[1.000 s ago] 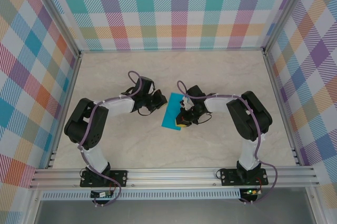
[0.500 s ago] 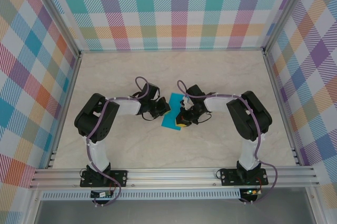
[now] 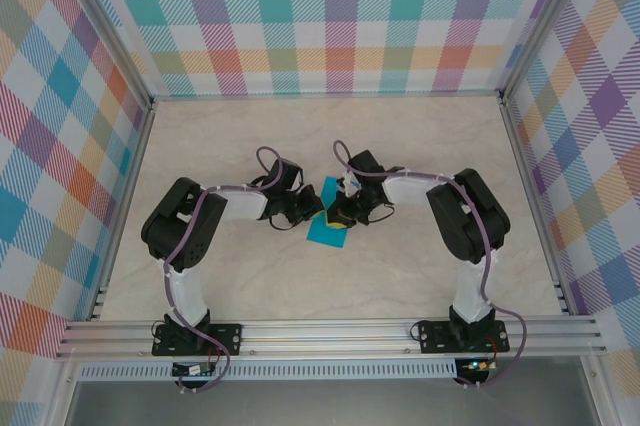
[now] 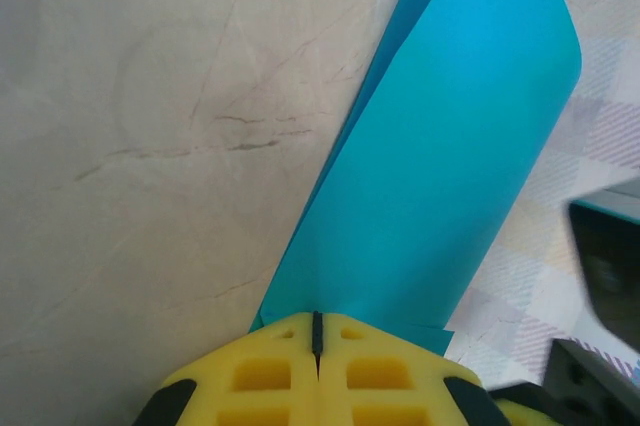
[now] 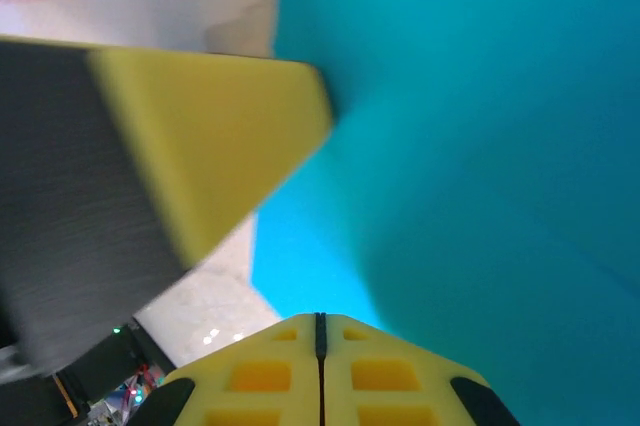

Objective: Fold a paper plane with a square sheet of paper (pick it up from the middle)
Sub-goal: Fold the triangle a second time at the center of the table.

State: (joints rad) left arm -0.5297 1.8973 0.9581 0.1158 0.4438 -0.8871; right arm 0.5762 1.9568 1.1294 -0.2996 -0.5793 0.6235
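paper (image 4: 440,176): smooth, matt | table (image 4: 150,146): smooth, veined stone-look | left tool (image 4: 316,318) pads (image 4: 262,376): matt foam

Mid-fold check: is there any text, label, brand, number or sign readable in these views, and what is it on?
No readable text in any view.
The square sheet of paper is plain teal, with no print.
The yellow tips of the left gripper and right gripper carry no marking.
The table and checked walls show pattern only.
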